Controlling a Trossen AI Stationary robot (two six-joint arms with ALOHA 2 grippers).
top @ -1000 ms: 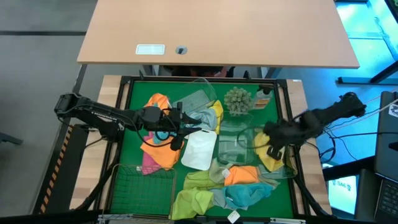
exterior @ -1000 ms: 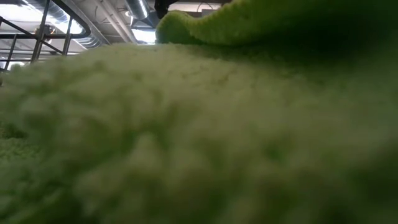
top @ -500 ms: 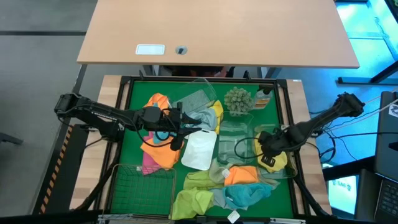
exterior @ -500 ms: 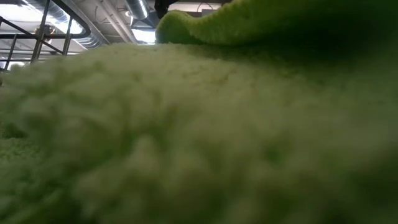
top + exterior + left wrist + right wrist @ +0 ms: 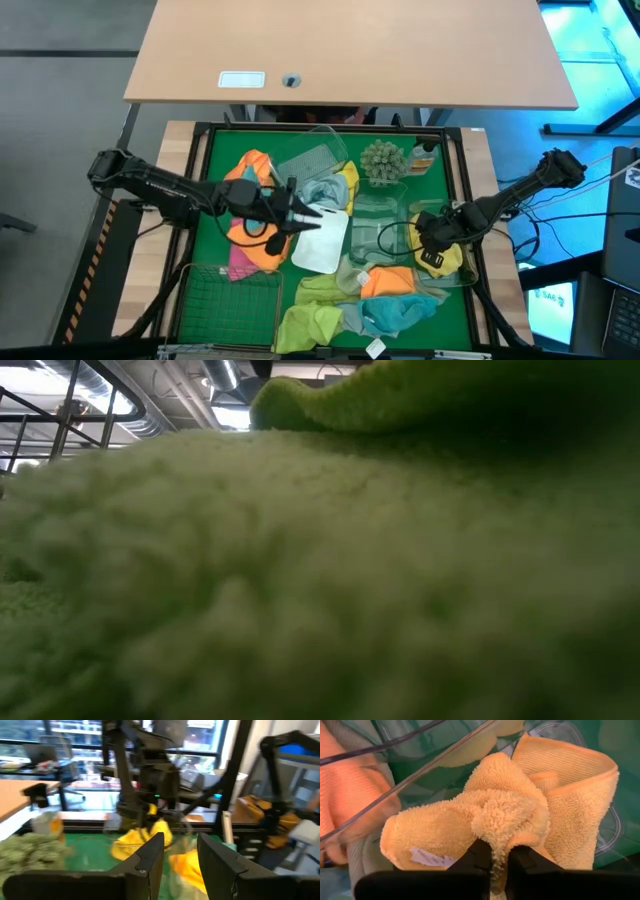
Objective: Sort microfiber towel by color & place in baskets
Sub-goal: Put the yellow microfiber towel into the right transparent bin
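Note:
My right gripper (image 5: pixel 432 250) points down over a clear tub (image 5: pixel 468 272) at the table's right and is shut on a yellow towel (image 5: pixel 446 262), seen close in the right wrist view (image 5: pixel 495 820). My left gripper (image 5: pixel 305 214) stands level above the white tray (image 5: pixel 318 248), open, with nothing between its fingers (image 5: pixel 150 857). Orange (image 5: pixel 388 281), teal (image 5: pixel 395 315), pink (image 5: pixel 240 264) and lime green (image 5: pixel 308 322) towels lie flat on the green mat. A lime green towel (image 5: pixel 320 560) fills the low view. My right gripper pinches a bunched-up fold (image 5: pixel 496 837) at the middle of the yellow towel between its two fingers (image 5: pixel 479 854). The fingers come from above, pointing down. The towel's sides spread slack below the fold and rest on the clear tub's floor (image 5: pixel 570 750).
A dark wire basket (image 5: pixel 228 300) stands at the near left. Clear tubs (image 5: pixel 378 235) (image 5: pixel 318 160), a spiky plant (image 5: pixel 382 160) and a brown bottle (image 5: pixel 425 156) crowd the middle and far side. Orange towels (image 5: pixel 255 165) lie under the left arm.
My right gripper has come down with the yellow towel, which hung below it and now rests in the clear tub; the gripper stays shut on it. My left gripper has swung a little toward the table's near edge, still open.

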